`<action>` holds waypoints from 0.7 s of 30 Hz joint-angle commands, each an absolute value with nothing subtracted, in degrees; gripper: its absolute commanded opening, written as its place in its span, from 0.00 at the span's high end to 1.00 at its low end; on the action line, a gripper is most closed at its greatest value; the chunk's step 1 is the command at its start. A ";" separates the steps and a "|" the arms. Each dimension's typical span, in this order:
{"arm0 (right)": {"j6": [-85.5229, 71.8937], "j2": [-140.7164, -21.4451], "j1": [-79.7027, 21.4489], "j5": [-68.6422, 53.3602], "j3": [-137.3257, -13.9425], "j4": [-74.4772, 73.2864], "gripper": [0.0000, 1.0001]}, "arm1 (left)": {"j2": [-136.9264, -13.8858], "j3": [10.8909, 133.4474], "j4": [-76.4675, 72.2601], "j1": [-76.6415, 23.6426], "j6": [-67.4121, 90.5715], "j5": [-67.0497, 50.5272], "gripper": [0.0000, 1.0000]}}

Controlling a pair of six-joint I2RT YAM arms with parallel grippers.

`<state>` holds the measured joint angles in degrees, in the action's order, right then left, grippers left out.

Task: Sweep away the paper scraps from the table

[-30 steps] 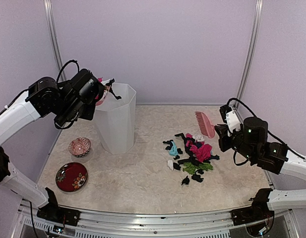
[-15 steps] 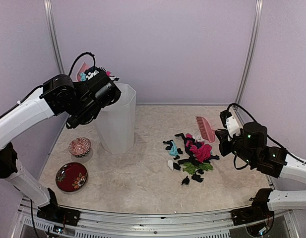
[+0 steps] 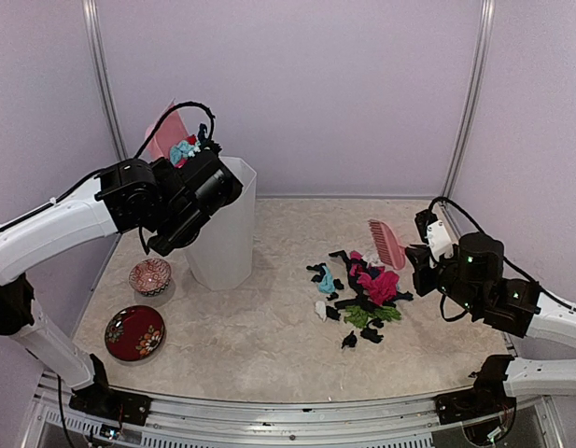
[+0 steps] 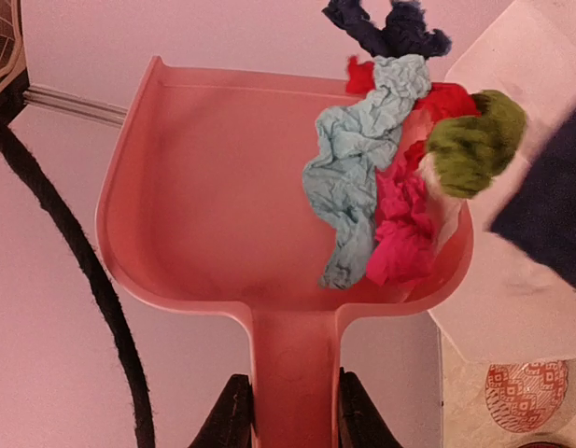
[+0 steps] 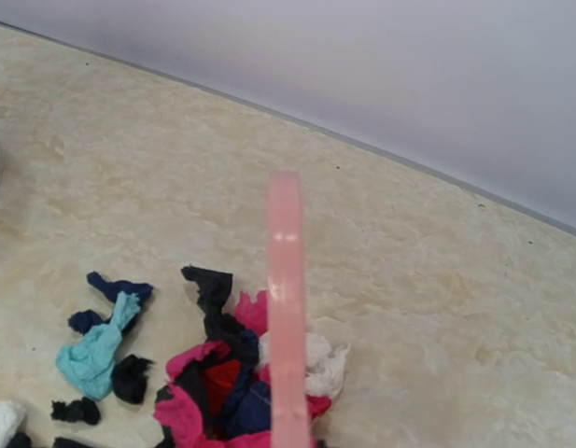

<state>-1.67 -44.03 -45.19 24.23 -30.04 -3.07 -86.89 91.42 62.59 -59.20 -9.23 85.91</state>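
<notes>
L gripper (image 4: pixel 292 415) is clamped on the handle of the pink dustpan (image 4: pixel 203 205), fingers on either side of the handle. In the top view the pan (image 3: pixel 164 129) is held up high at approx. 10 o'clock, tilted just above the rim of the white bin (image 3: pixel 222 229). Some paper scraps (image 4: pixel 362 187) (pale teal, magenta, red, green, navy) are bunched at the pan's 2 o'clock side, next to the bin. R gripper (image 3: pixel 420 247) at 3 o'clock is closed on the pink brush (image 3: pixel 386 235), which hangs edge-on above the table (image 3: pixel 269 350). The main pile of scraps (image 3: pixel 362 291) lies on the table at approx. 4 o'clock from centre, just under and in front of the brush; black, magenta, green, teal, white bits, a few strays at its 7 o'clock edge. Red bowl (image 3: pixel 150 276) and red plate (image 3: pixel 134 332) sit at 8 o'clock, well apart from the pile.
</notes>
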 commanded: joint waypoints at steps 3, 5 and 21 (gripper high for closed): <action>-2.98 -43.57 -44.57 23.41 -28.86 0.25 1.00 | -83.36 87.49 44.72 -58.01 -32.24 93.41 1.00; -3.08 -43.59 -44.56 23.30 -28.65 0.34 1.00 | -83.21 87.00 44.30 -57.72 -33.81 92.60 1.00; -2.81 -43.11 -44.47 22.50 -29.09 -0.02 1.00 | -84.01 85.73 44.33 -53.39 -35.67 92.37 1.00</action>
